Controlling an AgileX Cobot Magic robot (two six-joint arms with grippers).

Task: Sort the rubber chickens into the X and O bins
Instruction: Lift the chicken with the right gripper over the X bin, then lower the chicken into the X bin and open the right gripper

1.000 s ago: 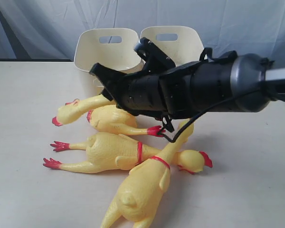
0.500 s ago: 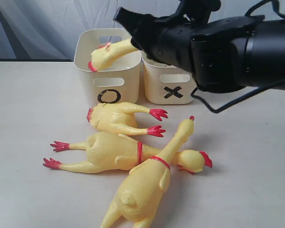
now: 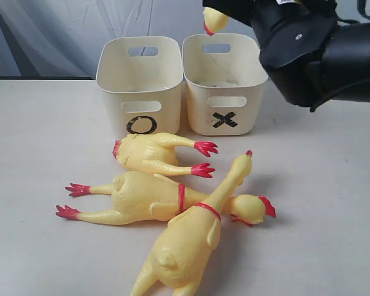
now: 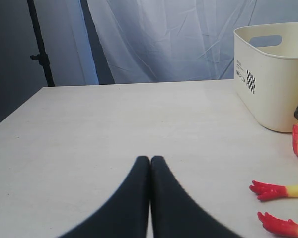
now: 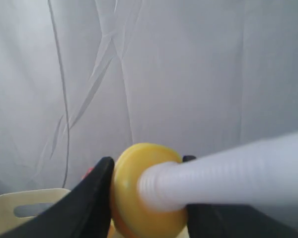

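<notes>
Right arm [image 3: 320, 49] swung right since half a second ago. Head piece [image 3: 214, 20] gone from over O bin [image 3: 117, 114], now high above X bin [image 3: 200, 117], at exterior view's top edge. Table [image 3: 37, 142]: bins side by side, O on left. Long chicken [image 3: 142, 197] lies flat; second chicken [image 3: 185, 240] in front, neck across it. Headless body [image 3: 151, 154] just before O bin. Right claw [image 5: 146, 198] clamped on head piece's yellow disc, white tube [image 5: 228, 173] sticking out. Left claw [image 4: 150, 166] pressed closed, empty, table beneath.
</notes>
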